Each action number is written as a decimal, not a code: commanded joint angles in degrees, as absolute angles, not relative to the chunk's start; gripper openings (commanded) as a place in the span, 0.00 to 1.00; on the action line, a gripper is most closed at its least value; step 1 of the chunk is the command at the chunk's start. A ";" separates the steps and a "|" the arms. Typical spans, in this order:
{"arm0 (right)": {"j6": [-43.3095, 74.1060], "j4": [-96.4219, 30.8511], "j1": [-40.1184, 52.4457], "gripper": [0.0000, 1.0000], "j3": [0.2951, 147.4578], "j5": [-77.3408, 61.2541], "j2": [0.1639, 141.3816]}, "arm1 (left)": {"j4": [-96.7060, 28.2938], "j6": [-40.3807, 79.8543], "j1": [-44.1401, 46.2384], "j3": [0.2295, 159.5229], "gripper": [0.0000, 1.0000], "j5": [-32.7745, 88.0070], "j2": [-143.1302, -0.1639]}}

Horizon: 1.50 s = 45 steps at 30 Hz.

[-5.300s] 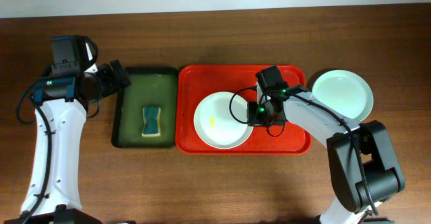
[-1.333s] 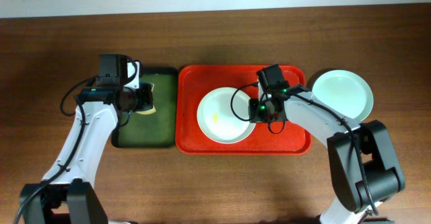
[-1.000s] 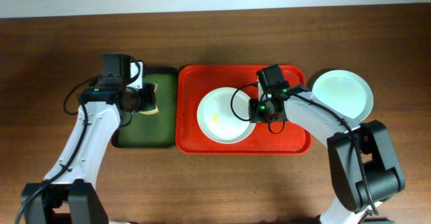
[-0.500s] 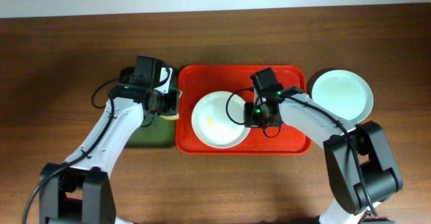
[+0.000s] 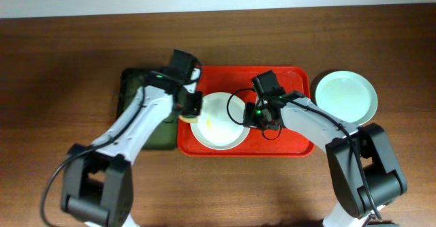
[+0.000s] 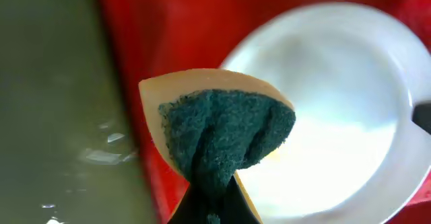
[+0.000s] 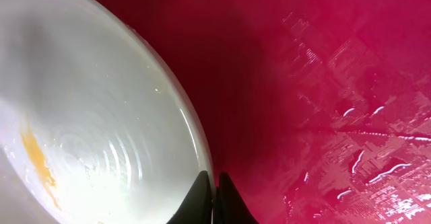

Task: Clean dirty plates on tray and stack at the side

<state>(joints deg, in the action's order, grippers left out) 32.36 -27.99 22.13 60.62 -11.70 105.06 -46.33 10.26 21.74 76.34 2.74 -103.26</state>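
white plate (image 5: 219,123) on red tray (image 5: 289,142), pale plate (image 5: 345,96) aside

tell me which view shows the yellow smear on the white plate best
Right wrist: the yellow smear on the round white plate sits close up. Overhead shows only a tiny fleck. In left wrist the folded green-and-yellow sponge mostly hides it.

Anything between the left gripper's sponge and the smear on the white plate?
Nothing visible. The sponge hangs at the white plate's left rim, the smear lies bare; the right gripper pinches the right rim.
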 commanded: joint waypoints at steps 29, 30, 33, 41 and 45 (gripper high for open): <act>33.69 -28.91 22.87 0.05 59.02 -11.38 105.45 | -42.96 15.73 28.18 79.57 0.00 26.65 -118.02; 33.69 -28.91 22.87 0.05 59.02 -11.38 105.45 | -43.03 15.75 27.86 79.57 0.00 25.08 -116.01; 33.69 -28.88 22.87 0.05 59.02 -11.38 105.45 | -44.66 15.79 27.75 79.57 0.00 16.03 -108.31; 33.69 -28.69 22.87 0.05 59.02 -11.38 105.45 | -46.72 22.52 27.73 78.56 0.00 3.16 -109.80; 33.69 -28.71 22.87 0.05 59.02 -11.38 105.45 | -45.67 22.55 27.73 78.56 0.00 3.14 -114.32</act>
